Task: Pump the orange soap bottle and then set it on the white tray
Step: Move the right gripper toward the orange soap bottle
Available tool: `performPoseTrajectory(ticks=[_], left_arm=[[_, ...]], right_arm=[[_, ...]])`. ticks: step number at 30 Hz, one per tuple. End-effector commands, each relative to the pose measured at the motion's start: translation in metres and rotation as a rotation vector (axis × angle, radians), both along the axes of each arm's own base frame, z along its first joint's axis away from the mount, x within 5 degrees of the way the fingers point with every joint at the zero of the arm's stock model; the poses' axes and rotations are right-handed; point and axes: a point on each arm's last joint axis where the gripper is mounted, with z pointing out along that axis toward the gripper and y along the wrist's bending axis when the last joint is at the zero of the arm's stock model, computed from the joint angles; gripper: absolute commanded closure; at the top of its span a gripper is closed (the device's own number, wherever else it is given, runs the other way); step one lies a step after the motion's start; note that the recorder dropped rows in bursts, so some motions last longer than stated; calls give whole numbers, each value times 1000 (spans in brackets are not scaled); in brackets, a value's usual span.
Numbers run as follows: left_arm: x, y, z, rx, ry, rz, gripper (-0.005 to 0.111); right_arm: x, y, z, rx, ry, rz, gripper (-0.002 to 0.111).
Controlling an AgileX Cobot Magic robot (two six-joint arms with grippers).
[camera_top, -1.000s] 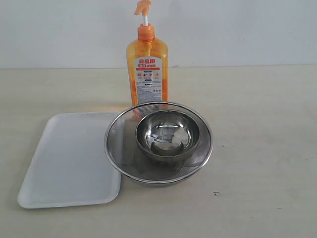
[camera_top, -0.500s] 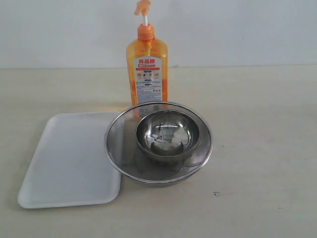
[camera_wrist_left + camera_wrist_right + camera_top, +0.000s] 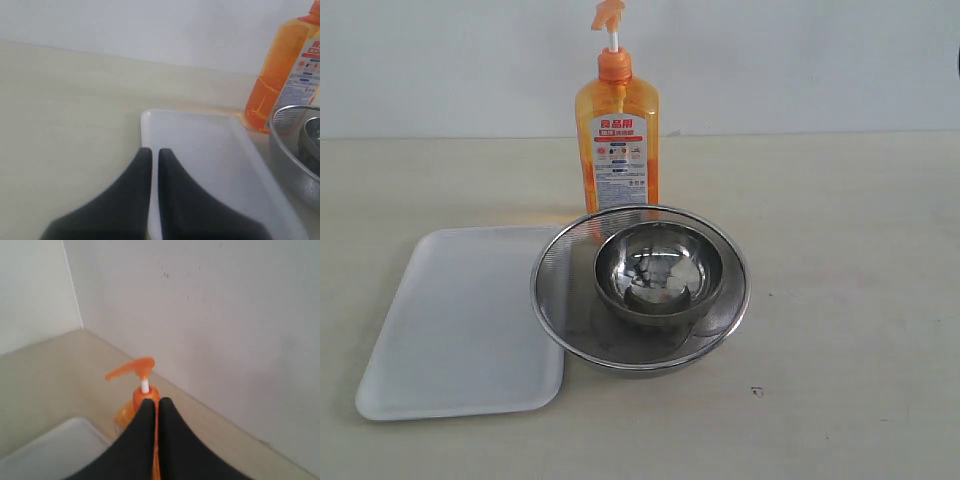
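Observation:
The orange soap bottle (image 3: 617,150) stands upright at the back of the table, its pump head (image 3: 607,14) raised on the white stem. The white tray (image 3: 460,320) lies flat at the front left with nothing on it. Neither gripper shows in the exterior view. In the left wrist view my left gripper (image 3: 150,150) is shut and empty, short of the white tray (image 3: 200,160), with the bottle (image 3: 285,75) standing beyond. In the right wrist view my right gripper (image 3: 151,401) is shut and empty, hanging high with the bottle's pump head (image 3: 132,369) well beyond its tips.
A round steel mesh strainer (image 3: 545,270) holding a smaller steel bowl (image 3: 660,270) sits right in front of the bottle and overlaps the tray's right edge. A white wall (image 3: 800,60) rises close behind the bottle. Bare table (image 3: 850,300) lies to the right.
A dark sliver has come in at the exterior view's right edge, high up. Bottle, tray and bowls have not moved.

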Motion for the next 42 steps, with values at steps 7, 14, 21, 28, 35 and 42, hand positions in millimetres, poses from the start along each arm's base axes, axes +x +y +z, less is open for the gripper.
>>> performPoseTrajectory(ticks=[7,14,21,28,35,42], left_arm=[[0,0,-1,-6,-3,1,102],[0,0,-1,-6,-3,1,102],[0,0,-1,-6,-3,1,102],[0,0,-1,-6,-3,1,102],[0,0,-1,-6,-3,1,102],[0,0,-1,-6,-3,1,102]], right_arm=[[57,12,-96,-46,-103,297,108],[75,12,-138,-69,-98,287,53],[84,22,-150,-113,-87,194,3],[82,56,-161,-262,-155,195,3],[86,56,-164,-316,-136,132,3],[85,57,-163,-266,-90,126,3]])
